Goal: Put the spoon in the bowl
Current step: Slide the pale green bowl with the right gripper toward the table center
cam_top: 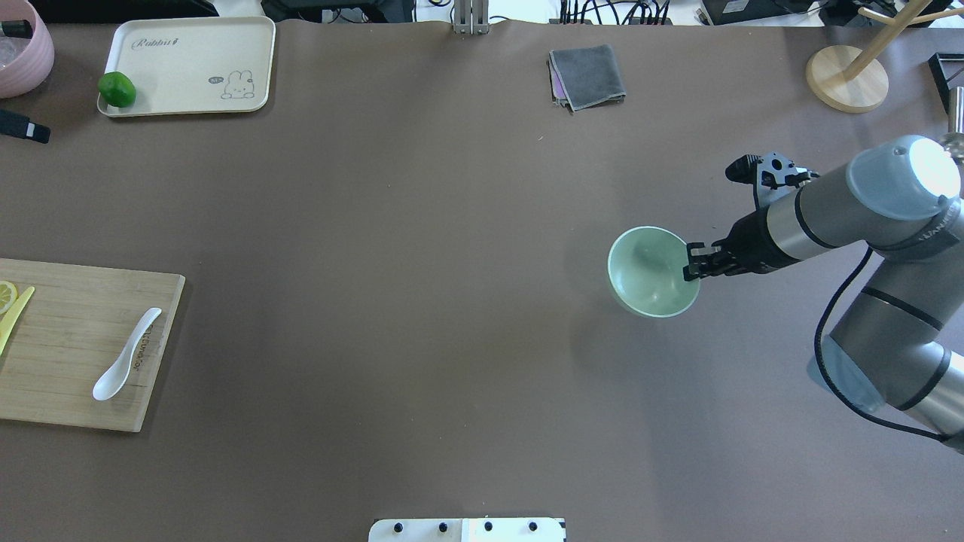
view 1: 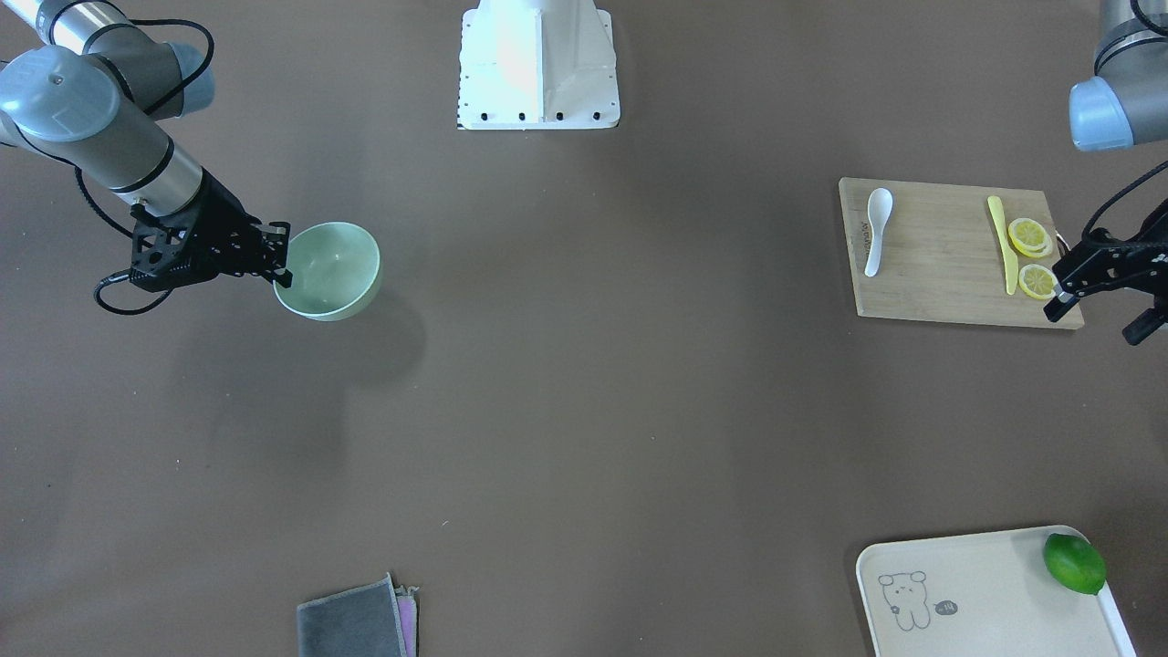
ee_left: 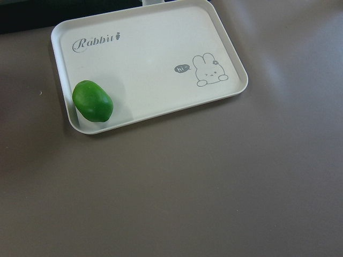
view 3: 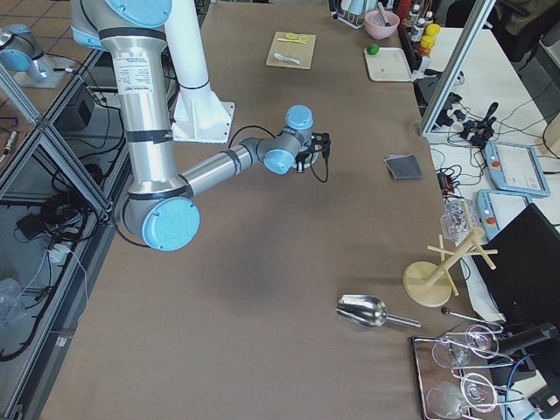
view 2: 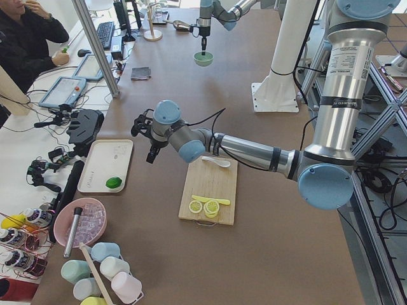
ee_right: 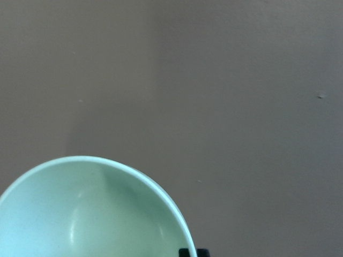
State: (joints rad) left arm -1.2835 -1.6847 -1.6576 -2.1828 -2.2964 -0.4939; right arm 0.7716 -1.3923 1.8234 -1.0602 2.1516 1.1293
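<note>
The white spoon [view 1: 876, 228] lies on the wooden cutting board [view 1: 940, 283], scoop toward the robot; it also shows in the overhead view [cam_top: 126, 355]. The mint-green bowl [view 1: 330, 271] is held tilted above the table, far across from the spoon. My right gripper [view 1: 281, 255] is shut on the bowl's rim, as the overhead view [cam_top: 691, 269] also shows. The right wrist view shows the bowl's empty inside [ee_right: 91, 214]. My left gripper [view 1: 1095, 319] is open and empty, raised by the board's outer edge near the lemon slices. Its fingers do not show in the left wrist view.
A yellow knife [view 1: 1004, 245] and three lemon slices [view 1: 1031, 237] lie on the board. A cream tray [view 1: 985, 593] with a green lime [view 1: 1074, 563] sits at the far side. A folded grey cloth [view 1: 356, 625] lies at the far edge. The robot's white base [view 1: 538, 64] stands mid-table.
</note>
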